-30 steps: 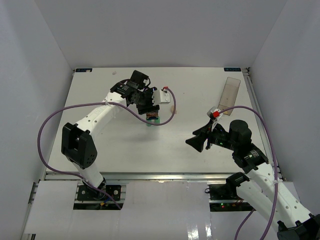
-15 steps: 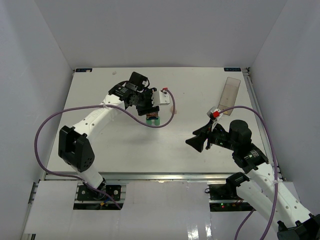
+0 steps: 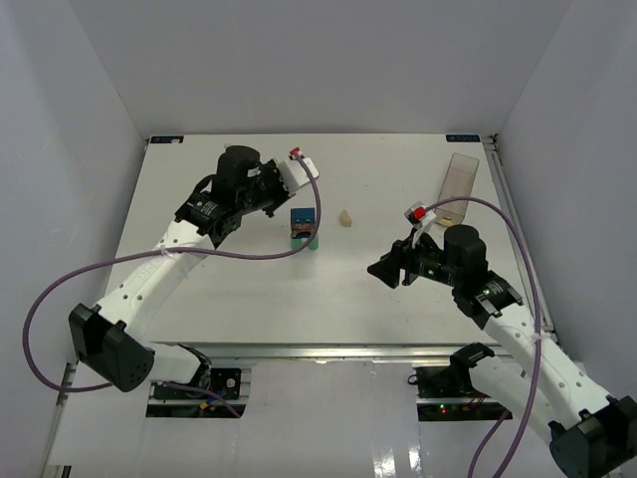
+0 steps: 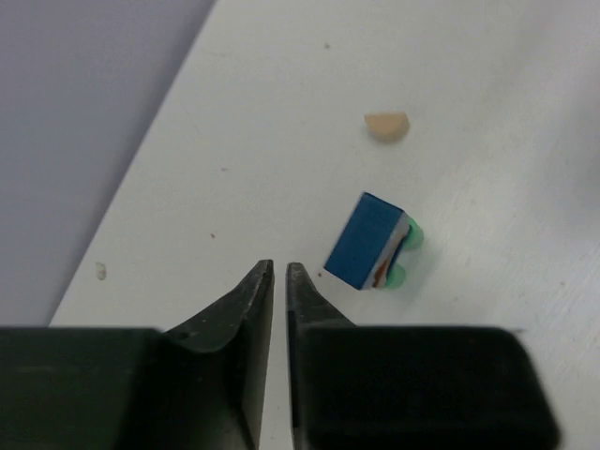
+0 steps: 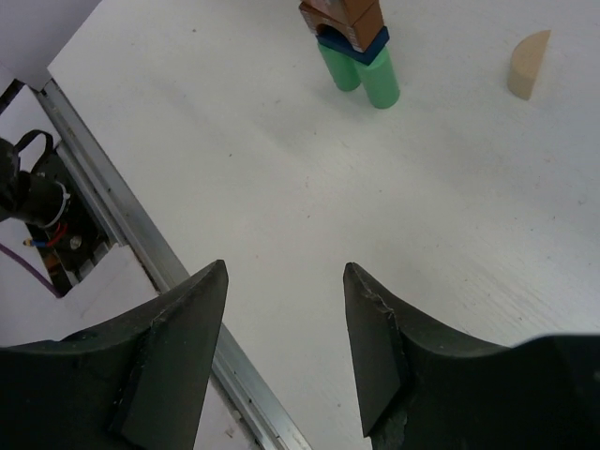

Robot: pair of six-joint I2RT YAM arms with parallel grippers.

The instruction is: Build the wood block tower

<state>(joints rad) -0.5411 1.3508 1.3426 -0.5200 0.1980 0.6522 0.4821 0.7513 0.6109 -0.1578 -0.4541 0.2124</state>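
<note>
So the wood block tower (image 3: 302,228) stands on the table (image 3: 229,289), roughly mid-table and a bit left of centre. From the right wrist view you can see two green cylinders (image 5: 361,70) upright side by side, a blue piece (image 5: 356,43) across them and brown blocks (image 5: 342,13) on top of that; the frame cuts off anything higher. The left wrist view shows a blue block (image 4: 364,240) as the top face.

The left pincer (image 4: 278,277) is off the tower, up and slightly behind and left of it. Its fingers are pretty much together with just a thin slit between them, and nothing is in there. The tower sits ahead and to the right of the tips, clearly apart from them.

The right pincer (image 5: 284,272) has its fingers spread wide and empty. It hangs over bare table on the tower's right and nearer the front edge, well apart from it.

The tan half-round piece (image 3: 345,217) lies loose just to the right of the tower, not touching it.

For room, there's plain table all around the stack. The front metal rail (image 5: 122,187) and the white side walls (image 3: 80,149) are well away. The clear plastic box (image 3: 460,179) is way over by the far right edge.
</note>
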